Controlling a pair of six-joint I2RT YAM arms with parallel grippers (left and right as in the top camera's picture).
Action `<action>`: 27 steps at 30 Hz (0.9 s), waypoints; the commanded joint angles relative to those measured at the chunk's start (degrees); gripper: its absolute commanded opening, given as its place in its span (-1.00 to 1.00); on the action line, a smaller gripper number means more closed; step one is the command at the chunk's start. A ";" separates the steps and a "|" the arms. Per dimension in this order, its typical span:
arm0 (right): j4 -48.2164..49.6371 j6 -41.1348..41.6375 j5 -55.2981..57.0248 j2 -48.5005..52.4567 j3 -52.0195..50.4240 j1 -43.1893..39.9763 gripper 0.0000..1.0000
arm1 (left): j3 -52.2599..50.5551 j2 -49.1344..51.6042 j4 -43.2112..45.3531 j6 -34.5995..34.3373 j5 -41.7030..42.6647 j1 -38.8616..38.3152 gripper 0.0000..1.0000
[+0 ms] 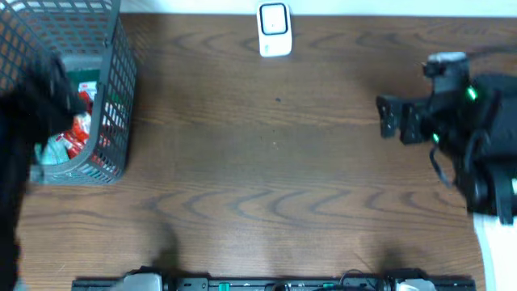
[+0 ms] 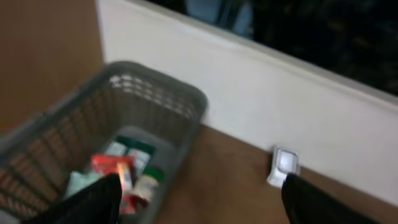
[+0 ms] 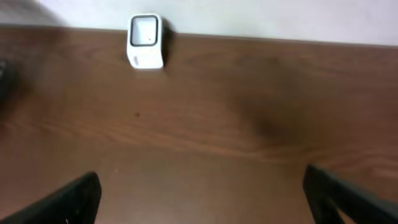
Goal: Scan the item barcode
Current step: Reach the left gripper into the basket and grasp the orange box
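Overhead view: left pincer stands open above the grey basket; right pincer is open too, empty, over the table.

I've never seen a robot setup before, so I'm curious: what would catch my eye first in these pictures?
Probably the grey mesh basket at the table's left end, with red and green packets inside. Next comes the small white scanner, standing alone at the middle of the far edge. The black right arm sits at the right end, its end effector open and empty.
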 commanded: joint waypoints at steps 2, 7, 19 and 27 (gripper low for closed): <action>-2.82 -1.09 -7.91 8.17 2.62 -0.04 0.98 | 18.53 18.73 -11.37 0.09 -4.61 6.12 0.66; -3.10 -1.09 -9.66 12.07 2.60 -0.02 0.99 | 18.34 29.33 -13.42 -0.63 -4.28 15.47 0.66; -6.05 -1.07 -9.64 13.00 2.29 0.46 0.98 | 12.04 42.64 -14.73 -3.37 -0.11 19.41 0.48; -7.48 -1.09 -8.57 13.07 1.84 0.46 0.99 | 0.39 42.86 -14.73 -1.46 6.45 19.63 0.49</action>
